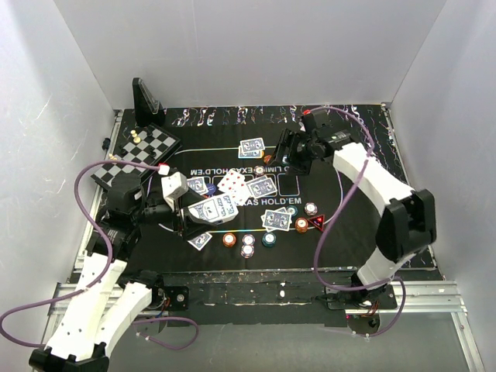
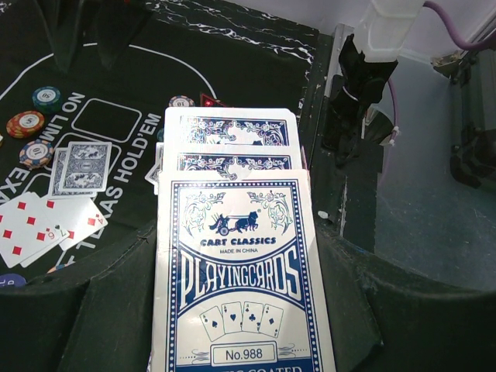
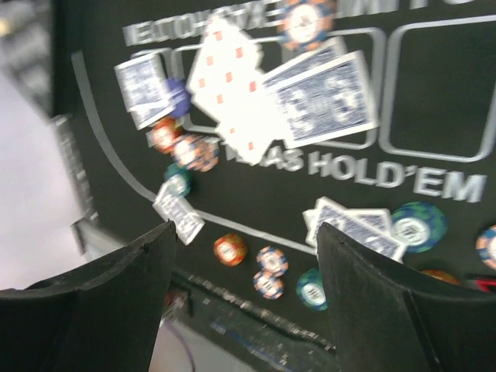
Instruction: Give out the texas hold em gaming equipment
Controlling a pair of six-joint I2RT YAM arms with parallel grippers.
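My left gripper [image 1: 194, 219] is shut on a blue-and-white pack of playing cards [image 1: 214, 208], held above the near left of the mat. In the left wrist view the pack [image 2: 236, 287] fills the space between the jaws, with two patterned-back cards [image 2: 232, 128] fanned beyond it. My right gripper [image 1: 292, 153] is open and empty over the far middle of the mat; its view is blurred. Face-down cards [image 1: 263, 187] and red face-up cards [image 1: 232, 183] lie mid-mat. Chips [image 1: 248, 240] and a red triangle marker [image 1: 317, 223] lie along the near line. An orange chip [image 3: 230, 249] shows below the right gripper [image 3: 244, 236].
The black mat [image 1: 364, 232] covers the table. A chessboard [image 1: 143, 151] with pieces sits at the far left, and a black stand [image 1: 146, 101] is behind it. More face-down cards [image 1: 252, 147] lie at the far side. White walls enclose the workspace.
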